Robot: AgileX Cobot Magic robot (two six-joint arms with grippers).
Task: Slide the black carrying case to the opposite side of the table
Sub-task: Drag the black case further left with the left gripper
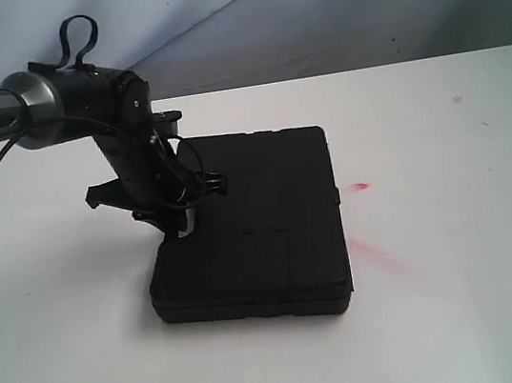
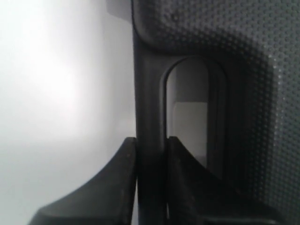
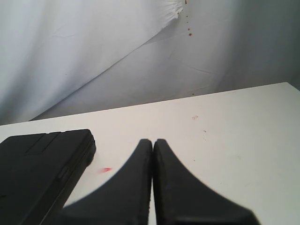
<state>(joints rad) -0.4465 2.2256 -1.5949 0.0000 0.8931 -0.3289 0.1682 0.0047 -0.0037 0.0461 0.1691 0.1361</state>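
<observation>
White desk [image 1: 467, 314] fills the scene, with a wrinkled grey cloth backdrop [image 1: 325, 8] behind it. A black case [image 1: 270, 218] lies flat near the middle of the desk. Its moulded handle bar [image 2: 150, 117] sits between the left fingers [image 2: 112, 187], which are clamped on it. One finger is outside the case's edge and the other is down in the handle slot [image 2: 187, 93]. That grip likely lets the arm drag the case without lifting it. Beyond the case from the left fingers are a small red mark [image 1: 360, 185] and a faint red smear [image 1: 387, 259]. The right fingers [image 3: 126, 187] are pressed together, holding nothing. They are apart from the case, apparently out of its path.
</observation>
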